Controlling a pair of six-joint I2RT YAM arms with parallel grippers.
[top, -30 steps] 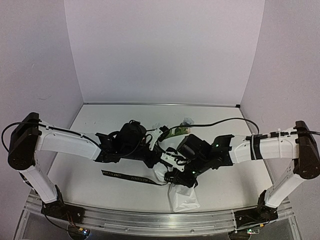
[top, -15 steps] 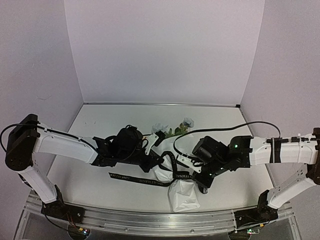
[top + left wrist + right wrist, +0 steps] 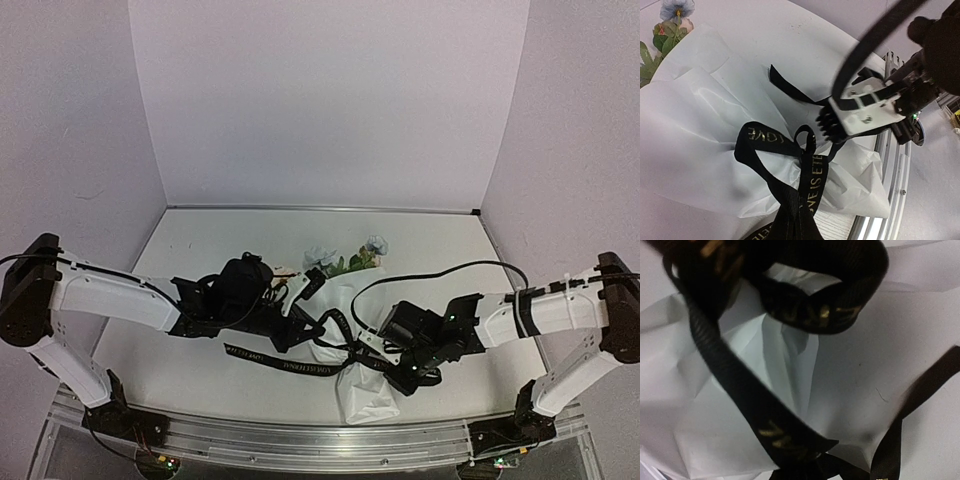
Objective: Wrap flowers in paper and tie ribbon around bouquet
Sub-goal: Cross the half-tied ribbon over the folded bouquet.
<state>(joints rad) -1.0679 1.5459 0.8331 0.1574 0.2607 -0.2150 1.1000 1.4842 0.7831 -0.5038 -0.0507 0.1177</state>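
The bouquet lies lengthwise mid-table, its white paper (image 3: 366, 396) narrowing toward the near edge. The flowers (image 3: 376, 244) and green leaves show at the far end. A black ribbon (image 3: 275, 360) with gold lettering loops over the paper and trails left across the table. My left gripper (image 3: 304, 326) is shut on the ribbon just left of the cone; in the left wrist view the ribbon (image 3: 812, 185) runs into the bottom edge. My right gripper (image 3: 373, 348) is shut on another strand to the right. The left wrist view shows that right gripper (image 3: 840, 120) pinching the strand over the paper (image 3: 700, 115).
A metal rail (image 3: 300, 442) runs along the near table edge, close under the cone's narrow end. The right arm's black cable (image 3: 440, 270) arcs over the table behind it. White walls close in the back and both sides.
My right gripper has shut on the ribbon and drawn back toward the near right. My left arm has pulled left, and the ribbon's loops have stretched out over the paper.
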